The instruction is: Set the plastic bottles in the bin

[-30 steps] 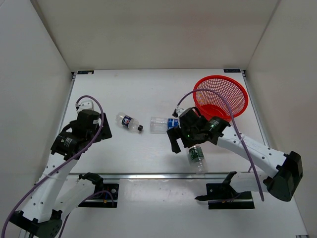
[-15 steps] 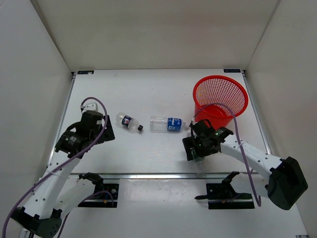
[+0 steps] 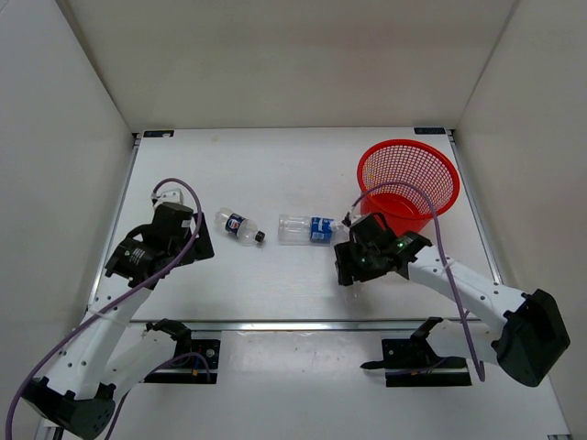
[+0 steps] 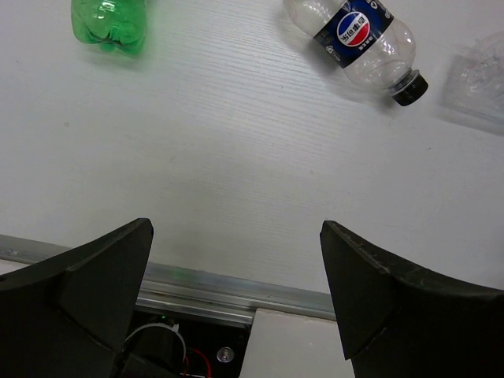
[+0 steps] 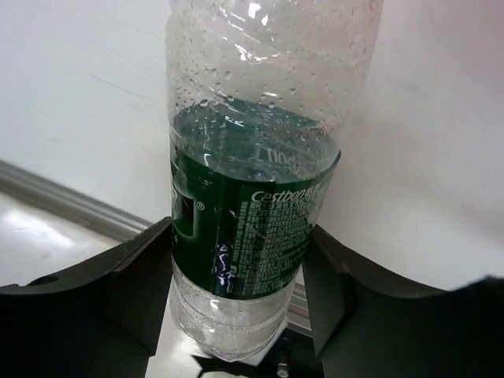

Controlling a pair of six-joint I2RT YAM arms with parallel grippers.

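The bottle in the right gripper [image 3: 351, 268] carries a dark green label with "Cestbon" in white letters and smaller print below that is too fine to read. This Cestbon bottle [image 5: 252, 228] is clear, with droplets inside its upper part. The right gripper's fingers [image 5: 146, 291] are closed against both sides of the label, gripping it just over the near edge of the table [image 3: 275, 165].

A second, clear bottle with a black cap has a dark blue label showing a red, white and blue globe and white Chinese characters. This blue-red bottle [image 4: 358, 39] lies on its side left of centre. Just right of it lies the blue-labelled bottle [image 3: 307, 229]; its writing is unreadable. The all-green bottle [image 4: 110, 24] lies well to the left.

A second ago the Cestbon bottle lay by the table's near edge with the right gripper beside it; the gripper has since come down and taken it.

The left gripper [image 4: 236, 268] is spread wide, holding nothing, above bare table. The bin [image 3: 362, 174] stands at the far right.
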